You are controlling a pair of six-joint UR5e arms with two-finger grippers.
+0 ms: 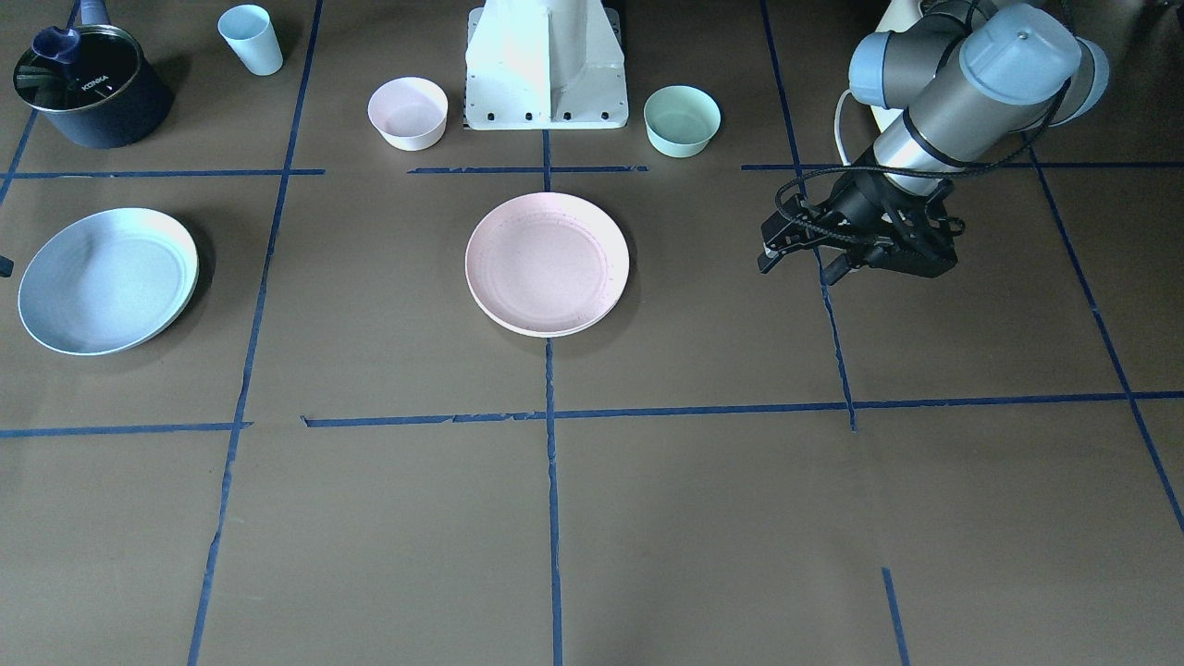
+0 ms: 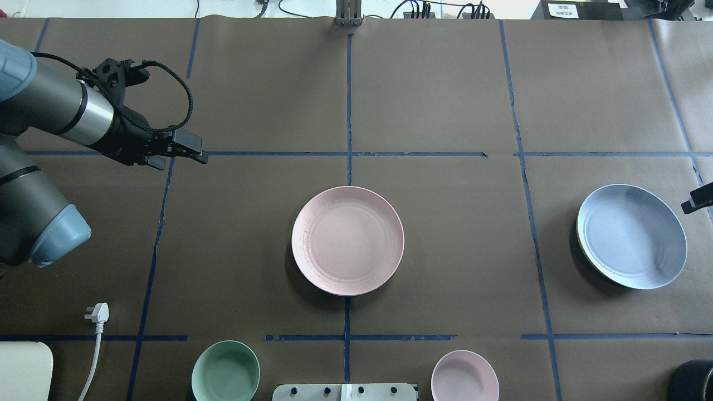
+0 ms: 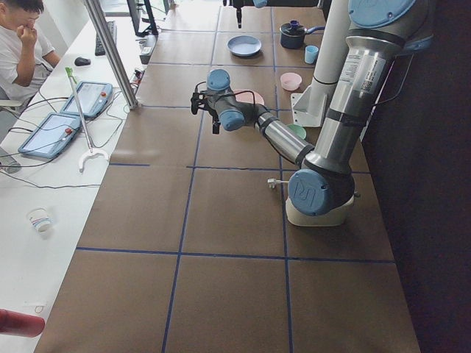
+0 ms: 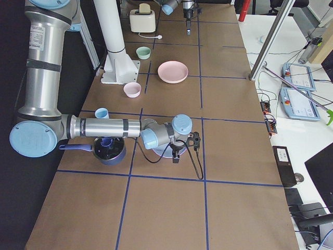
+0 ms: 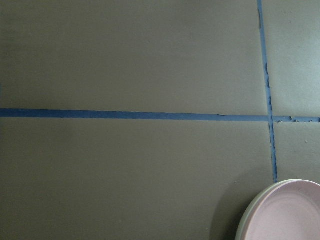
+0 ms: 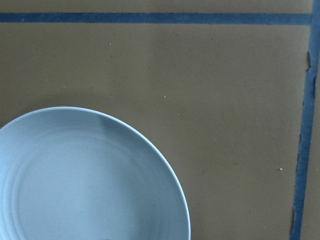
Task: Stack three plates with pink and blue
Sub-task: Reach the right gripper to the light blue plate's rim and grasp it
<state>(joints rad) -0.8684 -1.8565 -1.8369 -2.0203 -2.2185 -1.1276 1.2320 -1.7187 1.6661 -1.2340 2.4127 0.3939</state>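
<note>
**A:** Any writing you can read?

**B:** Across the table, only "KONKA" on the glass lid of the dark saucepan (image 1: 92, 85), which stands near a pale blue tumbler (image 1: 251, 39).

**A:** And the plates there?

**B:** The shallow pale pink plate (image 1: 547, 264) lies mid-table. The shallow light blue plate (image 1: 108, 280) is well apart from it, on the robot's right. The left gripper (image 1: 800, 266) hangs over bare brown paper, its fingers apart and holding nothing.

**A:** Overhead?

**B:** The saucepan is just a dark sliver and the tumbler is out of frame, but a white plug and cord (image 2: 98, 313) appear. The right gripper (image 2: 698, 201) is a dark scrap beside the blue plate, and I cannot tell whether its fingers are apart or together. A small deep pink bowl (image 2: 464, 376) and a mint-green bowl (image 2: 225, 372) flank the robot's base.

**A:** The side views?

**B:** The right-end view puts that gripper over the blue plate's edge. Only the left-end view shows a seated person (image 3: 22, 44).

**A:** The wrist cameras?

**B:** The left one shows blue tape lines and the pink plate's edge, with a cream-white rim (image 5: 246, 220) just beneath it. No other view makes that rim plain. In the right one, the blue plate fills the lower left corner.
</note>
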